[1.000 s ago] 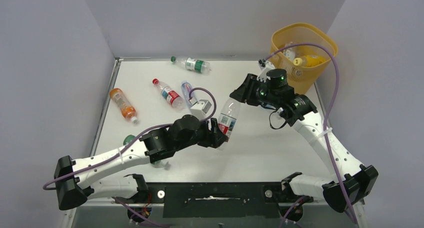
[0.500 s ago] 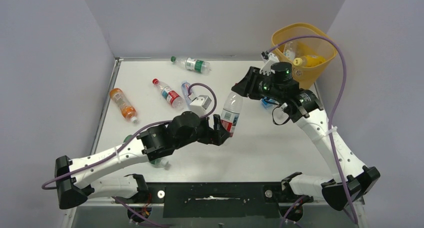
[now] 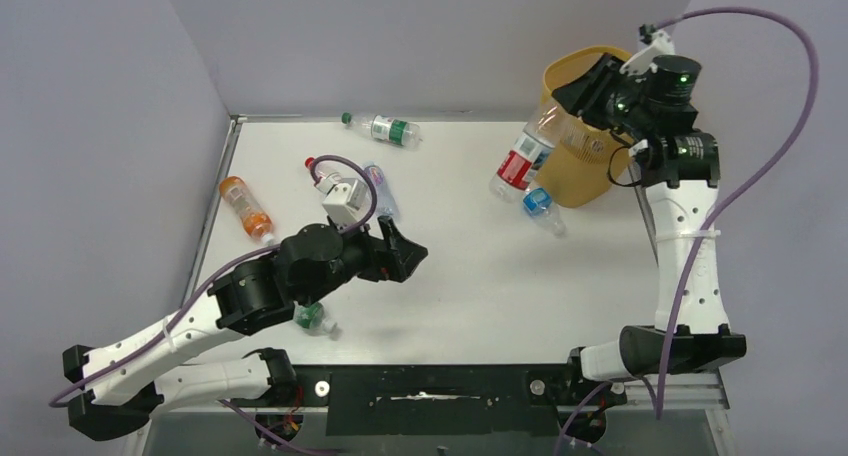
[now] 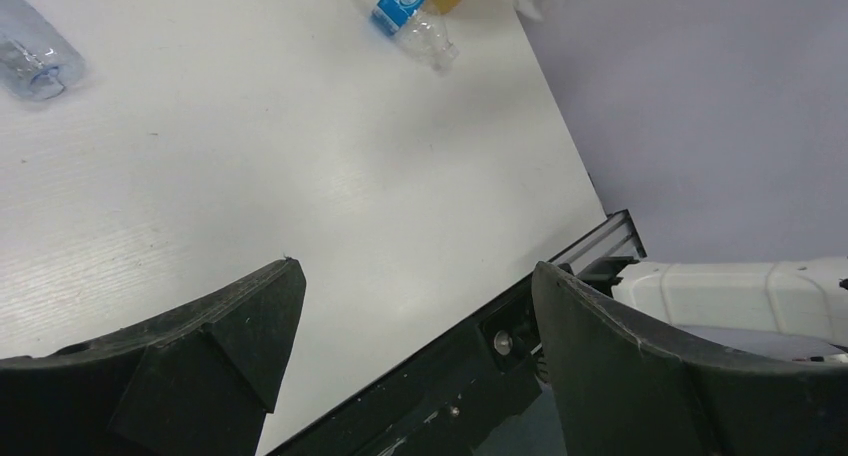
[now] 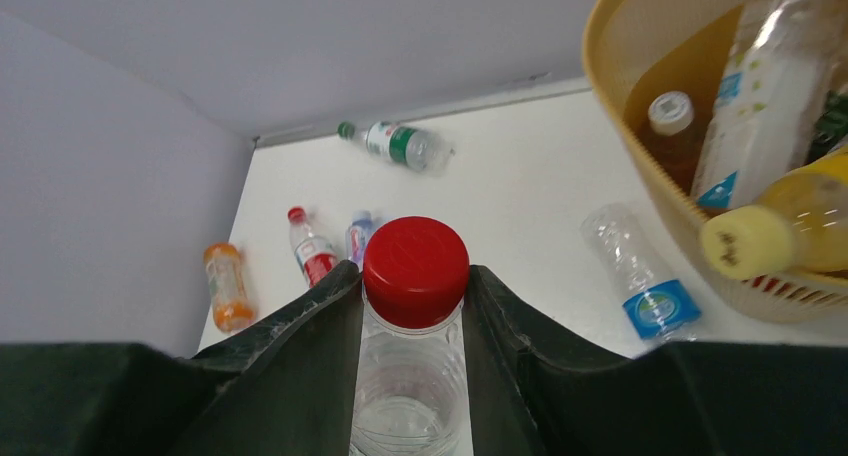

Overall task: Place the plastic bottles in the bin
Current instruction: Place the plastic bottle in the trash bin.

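Handover complete: left fingers [image 4: 205,361] opened empty, right fingers [image 5: 300,361] clamp bottle [image 3: 517,163] beside bin [image 3: 587,176]; you must now lift it in.

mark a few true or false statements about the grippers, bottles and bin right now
The right gripper is shut on a red-capped bottle. True.
The left gripper holds a bottle. False: it is open and empty.
The bin is empty. False: several bottles lie inside it.
A blue-labelled bottle lies on the table beside the bin. True.
The orange bottle lies near the table's left edge. True.
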`<state>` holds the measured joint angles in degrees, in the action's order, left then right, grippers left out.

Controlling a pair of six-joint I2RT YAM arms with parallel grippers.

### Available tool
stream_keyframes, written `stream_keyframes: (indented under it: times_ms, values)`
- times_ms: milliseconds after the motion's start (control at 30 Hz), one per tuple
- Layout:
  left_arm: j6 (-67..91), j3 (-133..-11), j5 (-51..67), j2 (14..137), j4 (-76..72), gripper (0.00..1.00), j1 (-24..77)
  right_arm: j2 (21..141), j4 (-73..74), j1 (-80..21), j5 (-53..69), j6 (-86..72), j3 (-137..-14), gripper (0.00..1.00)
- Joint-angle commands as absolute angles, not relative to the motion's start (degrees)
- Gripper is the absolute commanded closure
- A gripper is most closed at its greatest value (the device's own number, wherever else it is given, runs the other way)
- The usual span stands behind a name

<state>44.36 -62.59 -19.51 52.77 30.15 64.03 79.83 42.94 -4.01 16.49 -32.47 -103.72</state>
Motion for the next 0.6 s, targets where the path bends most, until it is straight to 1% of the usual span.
stream_keyframes:
  times_ms: [0,100,267,567]
  values:
    - [45.26,-61.73,-21.47,50.42,30.61,0.15,63.81,80.56,36.4,4.56,23.29,-33.97,-109.99,0.89]
    - [45.75,-60.4,-21.04,50.22,31.53,0.15,63.81,81.0,30.3,10.41,26.99,-38.28,-111.06,0.89]
    - [45.9,-59.07,-21.61,49.47,33.86,0.14,63.76,82.32,23.85,15.54,27.74,-41.49,-113.14,0.89]
    - [46.51,-56.25,-20.7,48.68,33.4,0.14,63.72,82.58,6.66,23.34,24.66,-48.65,-105.85,0.89]
